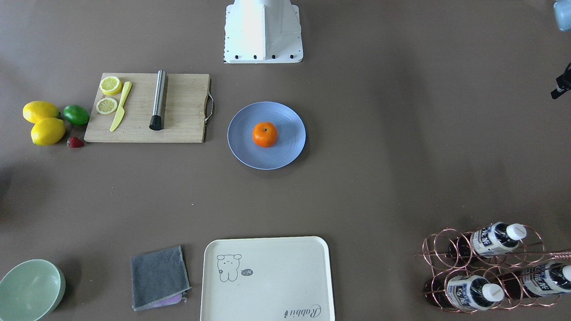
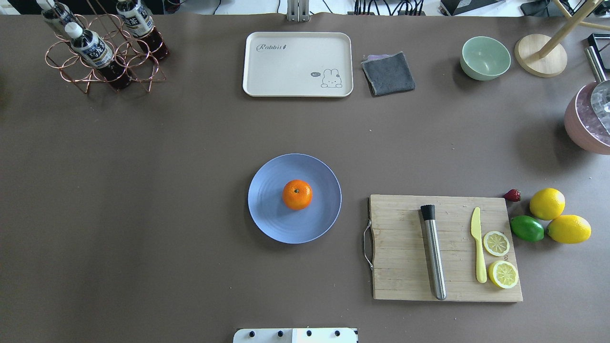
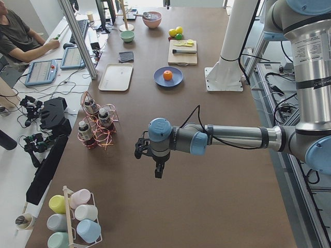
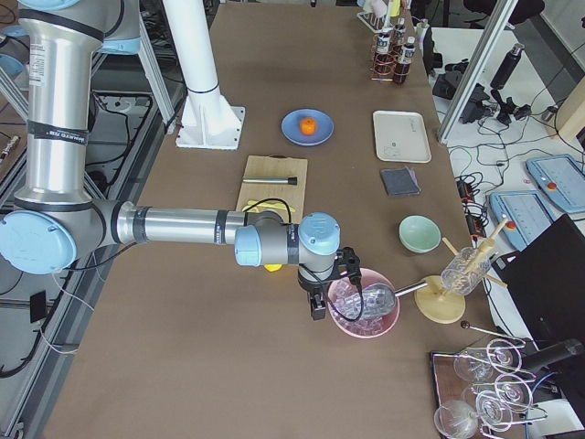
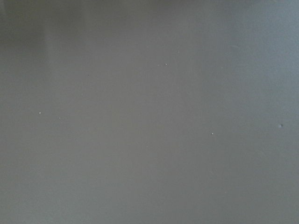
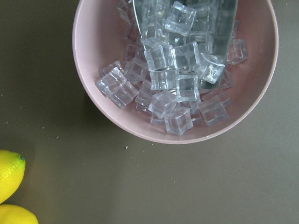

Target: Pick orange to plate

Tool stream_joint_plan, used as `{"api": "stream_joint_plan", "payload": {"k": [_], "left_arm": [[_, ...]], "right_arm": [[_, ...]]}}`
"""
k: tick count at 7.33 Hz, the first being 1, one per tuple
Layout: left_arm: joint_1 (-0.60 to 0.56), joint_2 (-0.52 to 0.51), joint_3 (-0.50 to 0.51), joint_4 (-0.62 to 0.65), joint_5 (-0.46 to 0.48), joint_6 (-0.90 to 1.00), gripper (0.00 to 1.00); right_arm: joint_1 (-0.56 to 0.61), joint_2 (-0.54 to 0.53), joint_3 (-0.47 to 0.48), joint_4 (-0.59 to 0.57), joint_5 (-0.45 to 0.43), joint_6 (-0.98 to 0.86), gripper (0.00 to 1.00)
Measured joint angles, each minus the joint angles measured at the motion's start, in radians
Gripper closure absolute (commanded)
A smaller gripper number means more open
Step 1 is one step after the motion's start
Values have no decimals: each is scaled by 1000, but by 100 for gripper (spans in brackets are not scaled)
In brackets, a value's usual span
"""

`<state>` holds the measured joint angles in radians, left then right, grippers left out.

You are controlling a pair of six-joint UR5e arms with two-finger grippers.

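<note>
The orange (image 2: 297, 194) rests stem-up in the middle of the pale-blue plate (image 2: 267, 212), at the table's centre, and nothing touches it. It shows the same way from the front: orange (image 1: 265, 134) on plate (image 1: 287, 154). My left gripper (image 3: 158, 168) hangs over bare table at my left end, far from the plate. My right gripper (image 4: 316, 306) hangs at my right end beside a pink bowl of ice cubes (image 6: 117, 112). Neither wrist view shows any fingers, so I cannot tell whether either gripper is open or shut.
Right of the plate lies a wooden cutting board (image 2: 405, 267) with a steel muddler (image 2: 433, 252), a yellow knife and lemon slices. Two lemons (image 2: 547, 203), a lime (image 2: 527, 228) and a strawberry sit beyond it. Along the far edge are a cream tray (image 2: 286, 71), a grey cloth (image 2: 388, 73), a mint bowl (image 2: 485, 57) and a bottle rack (image 2: 102, 57).
</note>
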<state>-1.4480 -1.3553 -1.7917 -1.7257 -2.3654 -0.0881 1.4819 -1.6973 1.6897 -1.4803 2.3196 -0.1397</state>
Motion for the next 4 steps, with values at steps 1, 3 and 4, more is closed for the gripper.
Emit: {"api": "stream_joint_plan", "payload": {"k": [1, 3, 4], "left_arm": [[0, -2, 0, 0, 1, -12, 2], [0, -2, 4, -16, 6, -15, 2], [0, 2, 9, -34, 7, -16, 2]], "right_arm": [[-15, 4, 4, 0, 1, 2, 0], [-34, 6, 12, 0, 5, 4, 0], [-37, 6, 13, 0, 8, 4, 0]]}}
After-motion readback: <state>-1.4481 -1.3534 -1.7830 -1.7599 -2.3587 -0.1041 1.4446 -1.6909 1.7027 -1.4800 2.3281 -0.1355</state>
